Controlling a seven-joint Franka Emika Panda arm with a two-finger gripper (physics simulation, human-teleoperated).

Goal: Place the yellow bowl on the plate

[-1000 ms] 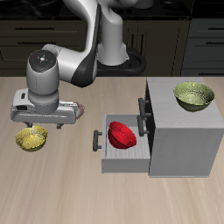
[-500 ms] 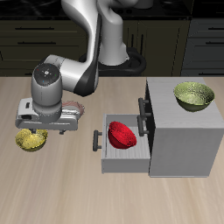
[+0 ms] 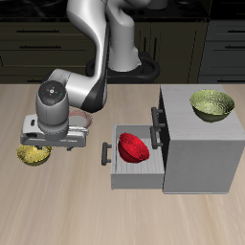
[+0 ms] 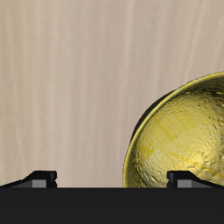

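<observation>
at the left edge of the exterior frame, the small golden-yellow speckled round bowl (image 3: 33, 154) is sitting on the pale wooden table (image 3: 67, 206), well back from its front edge. the two-finger gripper (image 3: 46, 144) is hanging directly above it, partly covering the bowl's back rim. only a sliver of the flat round plate with the pinkish-brown rim (image 3: 85, 117) is showing, behind the gripper body, farther back on the table.

in the wrist view, the yellow bowl (image 4: 184, 138) is lying off centre: one finger pad (image 4: 194, 178) is hanging over the bowl's interior, while the other pad (image 4: 37, 178) is hanging over bare table (image 4: 79, 79). the fingers are spread wide apart and are gripping nothing. this is the governing relation: the bowl's near rim is lying between the two pads, so a straight descent would likely straddle the wall for a rim pinch.

moving right in the exterior frame, a grey cabinet (image 3: 201, 144) is standing with its drawer (image 3: 134, 167) pulled open, a red bowl (image 3: 133, 146) lying inside. a larger olive-green bowl (image 3: 212, 103) is resting on the cabinet top.
</observation>
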